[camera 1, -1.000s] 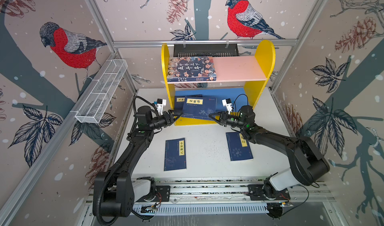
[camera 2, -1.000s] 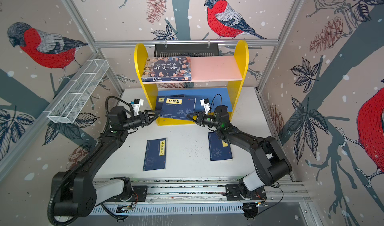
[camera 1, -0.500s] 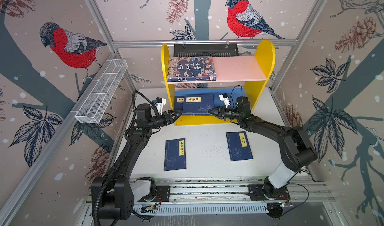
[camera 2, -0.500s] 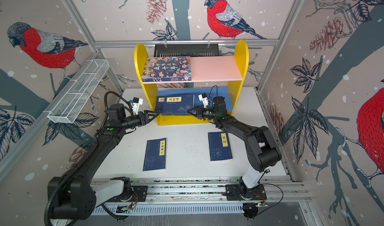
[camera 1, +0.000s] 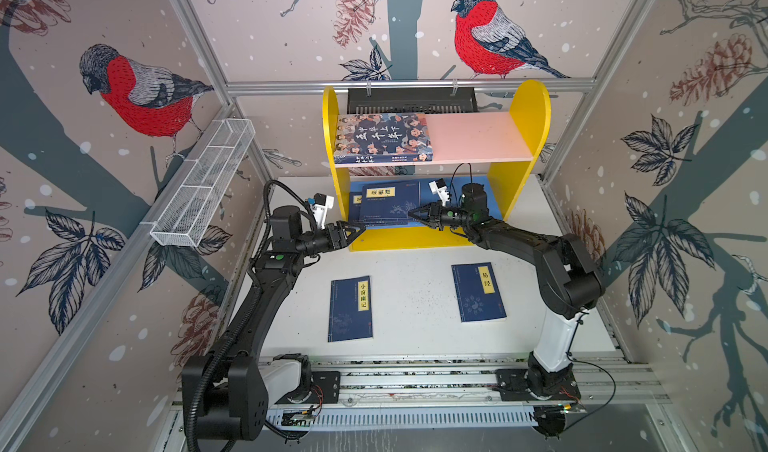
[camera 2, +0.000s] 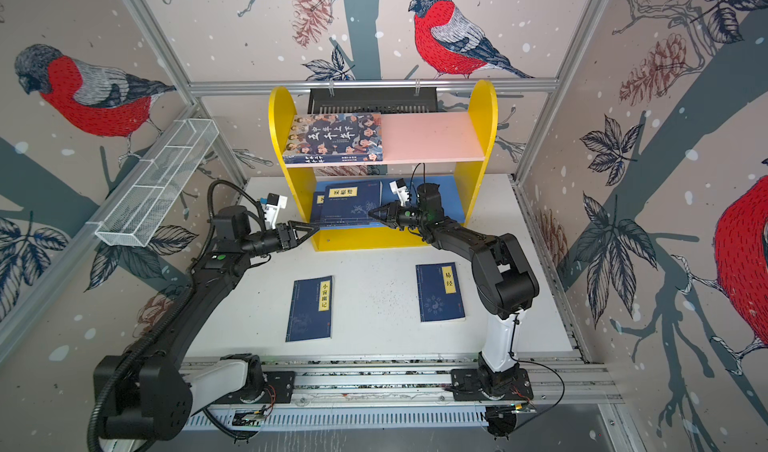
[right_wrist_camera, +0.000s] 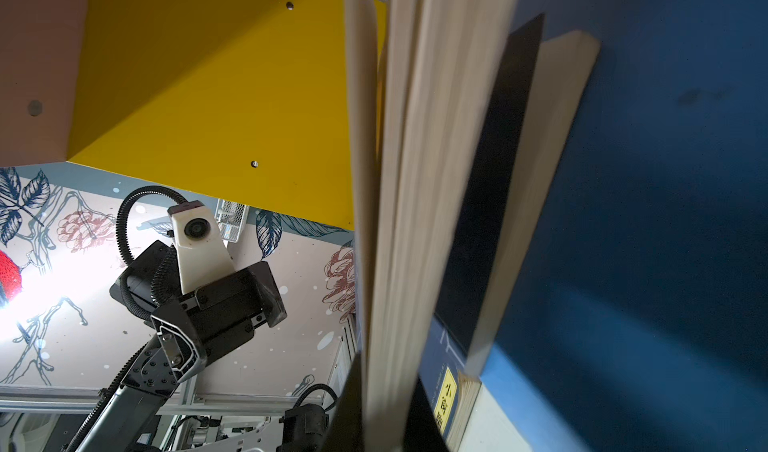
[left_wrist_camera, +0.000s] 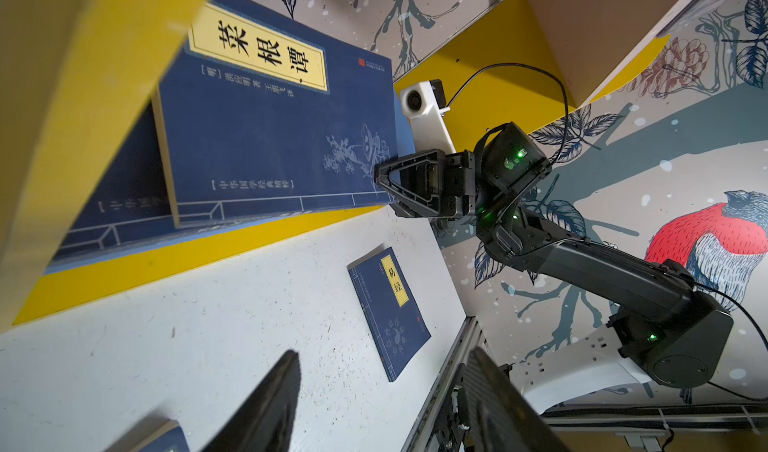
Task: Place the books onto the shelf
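The yellow shelf (camera 1: 528, 109) stands at the back of the table. A large cartoon-cover book (camera 1: 382, 138) lies on the left of its pink upper board. My right gripper (camera 1: 415, 215) is shut on the right edge of a navy book (camera 1: 386, 207), which lies on the blue lower board over another navy book (camera 1: 354, 200). In the right wrist view the held book's page edge (right_wrist_camera: 415, 180) runs between the fingers. My left gripper (camera 1: 359, 229) hangs open and empty just off the shelf's front left corner. Two more navy books (camera 1: 350, 308) (camera 1: 478, 292) lie flat on the table.
A white wire basket (camera 1: 203, 188) hangs on the left wall. A black slotted tray (camera 1: 411, 101) sits behind the shelf top. The arms' base rail (camera 1: 415, 379) runs along the table's front edge. Patterned walls close in both sides.
My right gripper has moved the navy book farther back over the lower board. The left gripper has stayed open, almost in place.
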